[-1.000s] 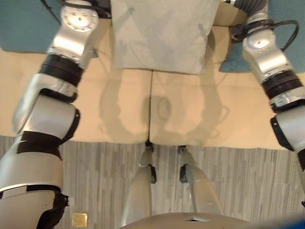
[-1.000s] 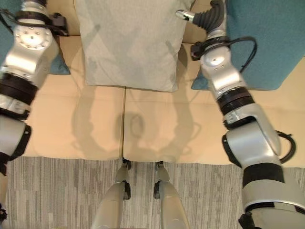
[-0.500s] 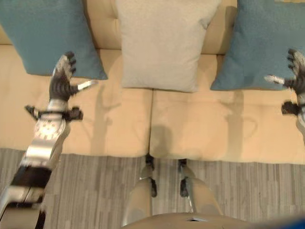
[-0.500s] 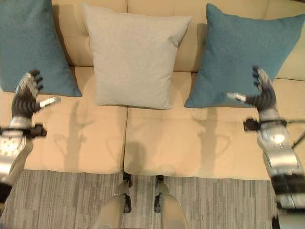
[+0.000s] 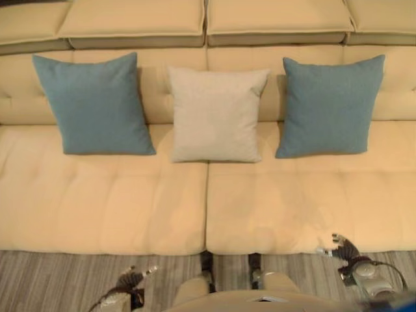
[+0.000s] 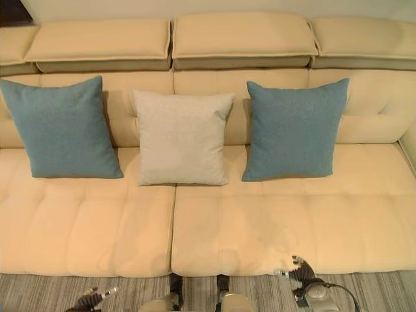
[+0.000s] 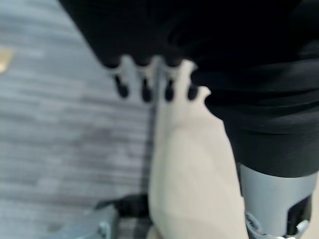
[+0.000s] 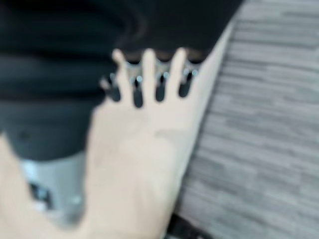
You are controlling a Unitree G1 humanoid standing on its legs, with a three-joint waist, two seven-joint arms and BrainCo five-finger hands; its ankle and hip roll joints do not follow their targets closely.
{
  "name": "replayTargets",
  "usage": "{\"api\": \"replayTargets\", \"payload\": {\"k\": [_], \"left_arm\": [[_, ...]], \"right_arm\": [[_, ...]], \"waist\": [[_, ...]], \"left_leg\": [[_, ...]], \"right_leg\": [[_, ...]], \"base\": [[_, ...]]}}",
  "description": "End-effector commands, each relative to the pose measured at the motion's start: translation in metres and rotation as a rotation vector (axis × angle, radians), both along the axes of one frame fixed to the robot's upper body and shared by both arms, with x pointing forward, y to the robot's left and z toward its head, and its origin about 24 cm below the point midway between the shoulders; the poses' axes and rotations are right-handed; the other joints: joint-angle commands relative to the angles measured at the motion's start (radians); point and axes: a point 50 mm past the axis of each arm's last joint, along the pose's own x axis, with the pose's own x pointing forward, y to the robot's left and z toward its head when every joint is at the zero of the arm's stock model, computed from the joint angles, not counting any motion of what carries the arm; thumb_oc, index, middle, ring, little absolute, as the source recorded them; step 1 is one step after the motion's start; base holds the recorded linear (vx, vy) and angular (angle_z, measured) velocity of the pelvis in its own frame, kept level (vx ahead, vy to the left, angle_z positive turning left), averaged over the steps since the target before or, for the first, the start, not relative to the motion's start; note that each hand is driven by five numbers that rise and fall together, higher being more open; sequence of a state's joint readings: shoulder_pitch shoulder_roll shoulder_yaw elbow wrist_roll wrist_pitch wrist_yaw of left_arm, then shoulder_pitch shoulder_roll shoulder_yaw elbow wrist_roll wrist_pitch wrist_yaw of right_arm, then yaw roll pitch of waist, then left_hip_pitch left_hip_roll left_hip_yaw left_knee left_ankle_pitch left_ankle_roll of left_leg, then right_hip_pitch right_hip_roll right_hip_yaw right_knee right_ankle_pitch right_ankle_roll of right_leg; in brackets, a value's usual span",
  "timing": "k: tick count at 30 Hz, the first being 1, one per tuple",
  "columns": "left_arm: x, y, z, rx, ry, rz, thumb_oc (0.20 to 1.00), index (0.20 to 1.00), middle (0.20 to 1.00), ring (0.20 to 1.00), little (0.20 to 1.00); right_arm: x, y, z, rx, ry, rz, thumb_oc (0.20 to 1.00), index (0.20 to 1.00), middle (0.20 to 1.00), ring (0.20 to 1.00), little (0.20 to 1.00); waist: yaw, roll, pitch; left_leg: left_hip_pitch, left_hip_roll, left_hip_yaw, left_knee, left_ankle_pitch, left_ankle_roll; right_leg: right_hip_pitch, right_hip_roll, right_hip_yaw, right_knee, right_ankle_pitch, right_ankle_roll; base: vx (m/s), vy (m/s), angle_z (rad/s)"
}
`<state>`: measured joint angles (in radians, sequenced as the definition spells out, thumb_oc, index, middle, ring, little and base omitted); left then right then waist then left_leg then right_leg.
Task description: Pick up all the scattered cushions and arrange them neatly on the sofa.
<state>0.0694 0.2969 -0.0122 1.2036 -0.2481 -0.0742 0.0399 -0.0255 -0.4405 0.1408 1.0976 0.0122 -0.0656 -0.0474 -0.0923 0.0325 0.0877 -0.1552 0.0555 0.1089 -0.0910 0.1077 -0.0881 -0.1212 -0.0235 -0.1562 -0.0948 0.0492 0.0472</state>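
Observation:
Three cushions stand upright in a row against the back of the cream sofa (image 5: 130, 208): a teal cushion (image 5: 94, 104) at the left, a light grey cushion (image 5: 214, 116) in the middle and a second teal cushion (image 5: 330, 105) at the right. My left hand (image 5: 130, 281) hangs low by the sofa's front edge over the floor, fingers straight and holding nothing. Over at the seat's front right edge, my right hand (image 5: 344, 248) is open and empty too. Both hands are far from the cushions.
Grey striped carpet (image 5: 65, 279) runs along the sofa's front edge. The sofa seat (image 6: 260, 227) in front of the cushions is bare.
Both arms have dropped from the cushions down to the sofa's front edge. The camera has pulled back, so more of the sofa now shows. The cushions stay in place.

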Motion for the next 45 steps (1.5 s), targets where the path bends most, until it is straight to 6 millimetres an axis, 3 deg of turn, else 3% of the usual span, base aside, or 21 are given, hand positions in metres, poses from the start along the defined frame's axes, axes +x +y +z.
{"api": "replayTargets", "payload": {"k": [1,2,7,11,14,19,23,25,28,34,38,45], "left_arm": [[0.012,0.015,0.006,0.071,0.037,-0.117,1.000,1.000,1.000,1.000,1.000],[0.012,0.015,0.006,0.071,0.037,-0.117,1.000,1.000,1.000,1.000,1.000],[0.004,0.012,0.003,0.056,0.065,-0.101,1.000,1.000,1.000,1.000,1.000],[0.015,0.011,0.005,0.058,0.031,-0.112,1.000,1.000,1.000,1.000,1.000],[0.021,0.005,0.005,0.033,0.006,-0.115,1.000,1.000,1.000,1.000,1.000],[0.014,-0.004,0.000,0.007,0.039,-0.111,1.000,1.000,1.000,1.000,1.000],[0.019,-0.009,0.000,-0.001,0.025,-0.121,1.000,1.000,1.000,1.000,1.000],[0.026,-0.010,0.001,0.009,0.019,-0.150,1.000,1.000,1.000,1.000,1.000],[0.024,-0.001,0.003,0.052,0.041,-0.161,1.000,1.000,1.000,1.000,1.000],[0.017,0.008,0.004,0.072,0.060,-0.143,1.000,1.000,1.000,1.000,1.000],[0.013,0.011,0.004,0.064,0.050,-0.084,1.000,1.000,1.000,1.000,1.000],[0.014,0.005,0.002,0.051,0.058,-0.097,1.000,1.000,1.000,1.000,1.000]], "right_arm": [[-0.003,-0.007,-0.001,-0.055,0.062,0.029,1.000,1.000,1.000,1.000,1.000],[-0.003,-0.007,-0.001,-0.055,0.062,0.029,1.000,1.000,1.000,1.000,1.000],[-0.040,-0.001,-0.018,-0.032,0.204,-0.036,1.000,1.000,1.000,1.000,1.000],[-0.045,0.000,-0.019,-0.020,0.212,-0.081,1.000,1.000,1.000,1.000,1.000],[-0.042,-0.001,-0.018,-0.008,0.197,-0.094,1.000,1.000,1.000,1.000,1.000],[-0.044,0.001,-0.020,-0.009,0.218,-0.089,1.000,1.000,1.000,1.000,1.000],[-0.043,0.002,-0.020,-0.007,0.216,-0.101,1.000,1.000,1.000,1.000,1.000],[-0.036,0.004,-0.020,-0.011,0.214,-0.097,1.000,1.000,1.000,1.000,1.000],[-0.023,0.013,-0.021,-0.007,0.206,-0.036,1.000,1.000,1.000,1.000,1.000],[-0.028,0.016,-0.023,-0.005,0.230,-0.018,1.000,1.000,1.000,1.000,1.000],[-0.027,0.020,-0.024,0.000,0.234,-0.005,1.000,1.000,1.000,1.000,1.000],[-0.036,0.021,-0.027,0.012,0.253,-0.037,1.000,1.000,1.000,1.000,1.000]], "waist": [[0.009,-0.050,-0.020],[0.009,-0.050,-0.019],[0.010,-0.064,-0.018],[0.017,-0.082,-0.008],[0.008,-0.120,0.003],[-0.007,-0.095,-0.029],[-0.022,-0.076,-0.034],[-0.017,-0.085,-0.009],[-0.008,-0.091,0.022],[0.038,-0.058,0.013],[0.059,-0.083,-0.023],[0.048,-0.101,-0.032]], "left_leg": [[0.085,0.003,0.039,0.004,-0.014,-0.035],[0.086,0.003,0.039,0.004,-0.014,-0.035],[0.117,0.023,0.038,0.004,0.004,-0.047],[0.117,0.027,0.004,0.020,0.023,-0.042],[0.120,-0.009,-0.042,0.258,-0.103,-0.008],[0.226,-0.044,-0.119,0.246,-0.139,-0.003],[0.269,-0.044,-0.093,0.129,-0.160,0.011],[0.257,-0.087,-0.083,0.084,-0.213,0.050],[0.224,-0.097,-0.066,0.079,-0.190,0.074],[0.180,-0.067,-0.055,0.041,-0.138,0.088],[0.172,-0.056,-0.030,0.004,-0.103,0.057],[0.184,-0.040,-0.031,0.004,-0.099,0.037]], "right_leg": [[0.029,-0.031,-0.014,0.008,0.019,0.087],[0.030,-0.031,-0.014,0.008,0.019,0.087],[0.073,-0.007,-0.008,0.008,-0.005,0.071],[0.080,0.003,-0.002,0.008,-0.013,0.064],[0.062,-0.019,0.010,0.008,0.023,0.053],[0.034,-0.003,0.031,0.008,0.054,0.061],[0.006,-0.011,0.029,0.008,0.086,0.076],[-0.048,-0.039,0.042,0.008,0.148,0.110],[-0.090,-0.055,0.053,0.060,0.153,0.136],[-0.022,-0.079,0.043,0.258,0.003,0.096],[0.070,-0.072,0.023,0.075,0.017,0.106],[0.109,-0.049,0.018,0.008,0.027,0.099]], "base": [[0.01,-0.035,-0.01],[0.00,-0.051,-0.01],[-0.07,-0.094,-0.02],[-0.12,-0.069,0.08],[-0.25,-0.040,0.17],[-0.10,0.077,-0.04],[-0.15,0.152,0.10],[-0.35,0.263,0.02],[-0.35,0.151,-0.68],[-0.18,0.019,-0.18],[-0.04,-0.109,-0.23],[-0.01,-0.075,0.01]]}}
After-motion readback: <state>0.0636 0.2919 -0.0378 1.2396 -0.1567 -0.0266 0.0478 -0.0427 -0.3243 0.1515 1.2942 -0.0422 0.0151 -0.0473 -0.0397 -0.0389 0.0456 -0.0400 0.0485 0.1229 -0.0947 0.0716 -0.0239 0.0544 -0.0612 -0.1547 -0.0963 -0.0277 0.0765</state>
